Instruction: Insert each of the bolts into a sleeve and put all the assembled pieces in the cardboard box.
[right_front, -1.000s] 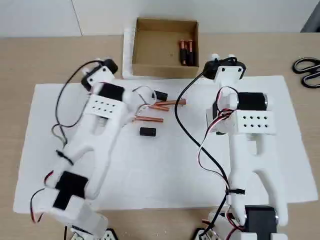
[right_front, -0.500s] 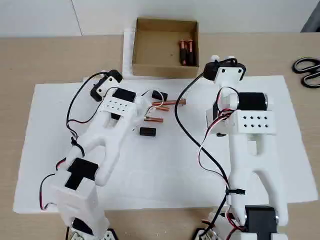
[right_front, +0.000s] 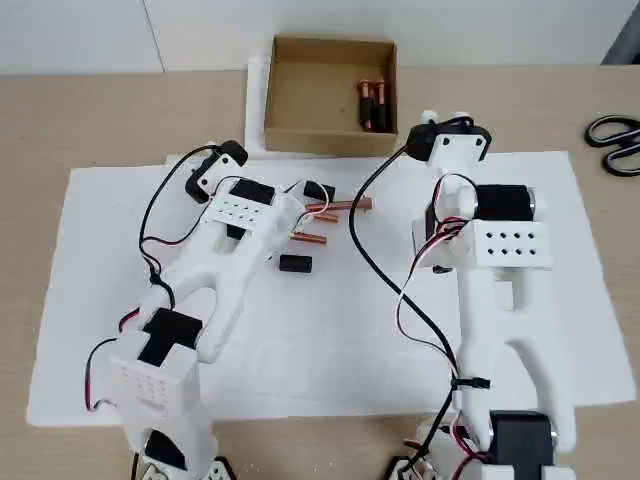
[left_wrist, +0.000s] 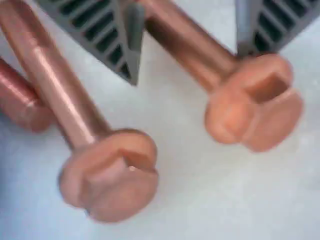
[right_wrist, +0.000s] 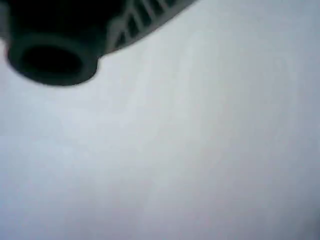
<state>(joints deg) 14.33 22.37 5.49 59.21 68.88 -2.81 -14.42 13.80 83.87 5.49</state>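
While the left gripper (left_wrist: 189, 65) hangs open over the white sheet (right_front: 330, 330) on the desk (right_front: 100, 110), its ribbed fingers (left_wrist: 112, 37) straddle the shaft of a copper bolt (left_wrist: 250, 107) that lies flat and is not yet gripped. A second bolt (left_wrist: 107, 175) lies just beside it, nearly parallel, with a third bolt (left_wrist: 20, 102) close against that one's shaft.

The step in hand looks to be the pick-up of the straddled bolt. Done well, the gripper would close square across the shaft a little behind the head, low enough to catch the round body without nudging its neighbour. It would then lift the bolt level, leaving the plain end free to enter a sleeve.

Seen from above, the bolts' long axes run roughly across the desk, two of the heads apparently toward the left arm's side, near a loose sleeve (right_front: 295, 264). Whether the right gripper (right_wrist: 100, 25) is open or closed cannot be told; a black sleeve (right_wrist: 50, 55) sits right at it. The cardboard box (right_front: 330, 140) at the far edge holds finished pieces (right_front: 372, 105).
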